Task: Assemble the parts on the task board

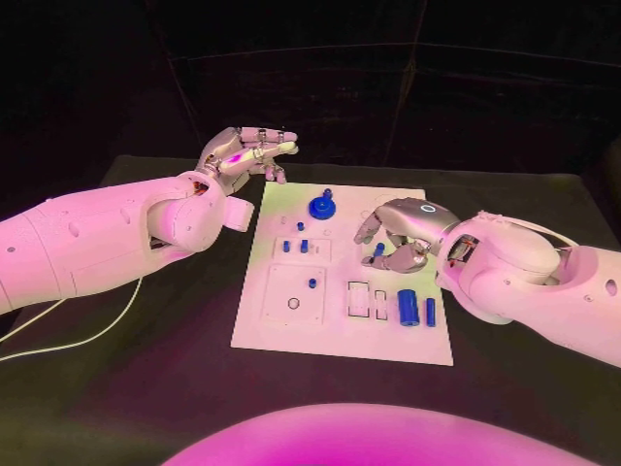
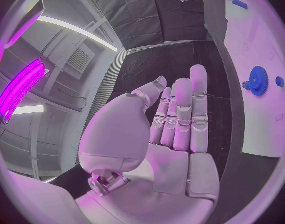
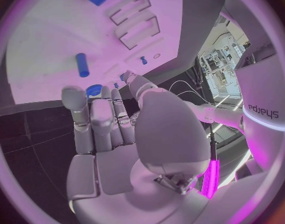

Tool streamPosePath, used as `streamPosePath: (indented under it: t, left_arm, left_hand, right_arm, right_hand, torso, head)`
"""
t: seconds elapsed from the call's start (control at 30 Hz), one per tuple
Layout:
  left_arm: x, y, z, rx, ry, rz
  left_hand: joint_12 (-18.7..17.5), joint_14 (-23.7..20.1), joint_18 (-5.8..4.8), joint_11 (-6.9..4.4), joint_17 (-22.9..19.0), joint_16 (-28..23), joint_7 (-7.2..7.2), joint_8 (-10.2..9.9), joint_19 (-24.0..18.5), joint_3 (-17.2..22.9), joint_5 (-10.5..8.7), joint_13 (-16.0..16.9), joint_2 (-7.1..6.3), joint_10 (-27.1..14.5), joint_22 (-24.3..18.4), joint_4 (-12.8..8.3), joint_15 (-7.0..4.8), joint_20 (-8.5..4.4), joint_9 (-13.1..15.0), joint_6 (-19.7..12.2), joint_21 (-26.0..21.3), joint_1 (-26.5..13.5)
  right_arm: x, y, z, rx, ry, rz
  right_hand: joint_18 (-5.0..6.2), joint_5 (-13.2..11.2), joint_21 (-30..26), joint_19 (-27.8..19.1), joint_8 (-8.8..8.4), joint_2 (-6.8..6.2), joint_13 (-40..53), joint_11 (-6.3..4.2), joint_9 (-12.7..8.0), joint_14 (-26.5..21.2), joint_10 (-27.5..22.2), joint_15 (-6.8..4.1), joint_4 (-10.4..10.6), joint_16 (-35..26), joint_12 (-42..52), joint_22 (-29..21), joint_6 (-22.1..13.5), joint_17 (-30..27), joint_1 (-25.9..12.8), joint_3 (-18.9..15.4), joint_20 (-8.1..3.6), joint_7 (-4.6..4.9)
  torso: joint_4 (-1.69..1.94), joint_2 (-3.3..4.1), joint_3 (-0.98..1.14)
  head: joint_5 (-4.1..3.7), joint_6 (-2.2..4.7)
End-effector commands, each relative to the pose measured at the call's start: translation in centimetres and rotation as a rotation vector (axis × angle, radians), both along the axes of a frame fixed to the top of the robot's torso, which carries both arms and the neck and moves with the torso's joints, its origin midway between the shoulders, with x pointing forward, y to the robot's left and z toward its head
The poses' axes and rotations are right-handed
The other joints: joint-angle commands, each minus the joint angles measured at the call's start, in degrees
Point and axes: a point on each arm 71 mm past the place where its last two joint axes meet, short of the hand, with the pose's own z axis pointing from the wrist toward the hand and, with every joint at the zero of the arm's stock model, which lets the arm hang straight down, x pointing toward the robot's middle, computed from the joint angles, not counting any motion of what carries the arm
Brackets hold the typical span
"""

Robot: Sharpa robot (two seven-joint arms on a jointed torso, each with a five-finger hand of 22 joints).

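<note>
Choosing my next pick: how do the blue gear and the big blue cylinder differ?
The blue gear is a toothed disc; the big blue cylinder is smooth and lies on its side. The gear sits at the task board's far end, the cylinder near its near right corner. Both are blue.

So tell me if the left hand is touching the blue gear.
Apart. The head view shows the left hand raised beyond the board's far-left corner, with bare board between it and the blue gear.
</note>
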Motion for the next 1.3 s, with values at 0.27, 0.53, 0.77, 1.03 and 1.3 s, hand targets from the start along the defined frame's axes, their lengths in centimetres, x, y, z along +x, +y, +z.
streamPosePath:
  t: [0.27, 0.53, 0.77, 1.03, 1.3]
  left_arm:
    - [0.1, -0.2, 0.1, -0.01, -0.001, -0.016]
    - [0.1, -0.2, 0.1, -0.01, -0.001, -0.016]
    - [0.1, -0.2, 0.1, -0.009, -0.001, -0.015]
    - [0.1, -0.3, 0.1, -0.01, -0.002, -0.017]
    - [0.1, -0.2, 0.1, -0.011, -0.003, -0.018]
  left_hand:
    - [0.35, -0.53, 0.76, 0.16, -0.05, -0.25, 0.23, -0.12, -0.36, -0.29, 0.15, -0.09, 0.09, -0.38, -0.04, 0.04, -0.07, 0.19, -0.07, -0.3, -0.35, -0.32]
    - [0.42, -0.6, 0.76, 0.16, -0.09, -0.27, 0.22, -0.09, -0.38, -0.29, 0.16, -0.08, 0.13, -0.4, -0.09, -0.02, -0.06, 0.2, -0.05, -0.29, -0.42, -0.18]
    - [0.43, -0.62, 0.76, 0.16, -0.11, -0.27, 0.23, -0.09, -0.39, -0.3, 0.16, -0.08, 0.13, -0.42, -0.1, -0.04, -0.06, 0.21, -0.05, -0.3, -0.44, -0.15]
    - [0.43, -0.62, 0.76, 0.16, -0.11, -0.27, 0.23, -0.09, -0.39, -0.3, 0.16, -0.08, 0.13, -0.42, -0.1, -0.04, -0.06, 0.21, -0.05, -0.3, -0.44, -0.15]
    - [0.45, -0.65, 0.77, 0.17, -0.13, -0.28, 0.23, -0.09, -0.4, -0.31, 0.15, -0.09, 0.14, -0.47, -0.13, -0.08, -0.05, 0.21, -0.05, -0.33, -0.48, -0.08]
  right_arm:
    - [2.2, -2.6, -0.6, -0.09, 0.052, -0.111]
    - [2.7, -2.1, -1.0, -0.117, 0.072, -0.092]
    - [3.0, -1.7, -1.4, -0.134, 0.088, -0.073]
    - [3.1, -0.9, -1.8, -0.159, 0.114, -0.046]
    - [3.2, -0.4, -2.0, -0.164, 0.122, -0.031]
  right_hand:
    - [0.83, 0.33, -1.53, -0.27, -0.04, 0.3, 0.0, 0.45, 0.0, -0.11, -4.41, 0.02, 2.62, -1.24, 2.19, -1.75, -3.73, -1.79, 3.16, -9.12, -0.16, 0.3]
    - [0.84, 0.49, -1.69, -0.08, 0.41, 1.74, 0.06, 0.35, 0.16, -0.18, -4.44, -0.07, 3.43, -1.61, 3.7, -1.92, -2.88, -2.4, 5.34, -9.8, -0.2, 0.23]
    - [0.58, 0.01, -0.75, 0.96, 0.63, 3.85, -0.11, -0.11, 0.14, 0.27, -0.54, -0.49, 3.24, -0.81, 5.54, -0.46, -1.87, -1.35, 7.17, -7.75, -0.54, 0.23]
    - [0.02, -0.37, 1.47, 2.62, 1.59, 4.48, -0.33, -0.74, 0.31, 0.99, 5.11, -0.99, 3.41, 1.28, 4.7, 2.84, 1.49, 1.31, 8.21, -3.57, -1.03, 0.15]
    - [-0.11, -0.46, 2.11, 2.88, 1.42, 3.73, -0.33, -0.88, 0.14, 1.02, 7.17, -1.11, 3.57, 1.88, 2.85, 3.62, 2.58, 1.82, 7.85, -1.16, -1.14, 0.12]
  torso:
    - [0.14, 0.15, 0.1]
    - [0.11, 0.09, -0.01]
    - [0.15, 0.1, 0.03]
    - [0.15, 0.1, 0.03]
    - [0.11, 0.09, -0.01]
  head:
    - [-0.57, 0.37]
    - [-0.58, 0.23]
    - [-0.42, 0.06]
    - [-0.44, -0.08]
    - [-0.44, -0.15]
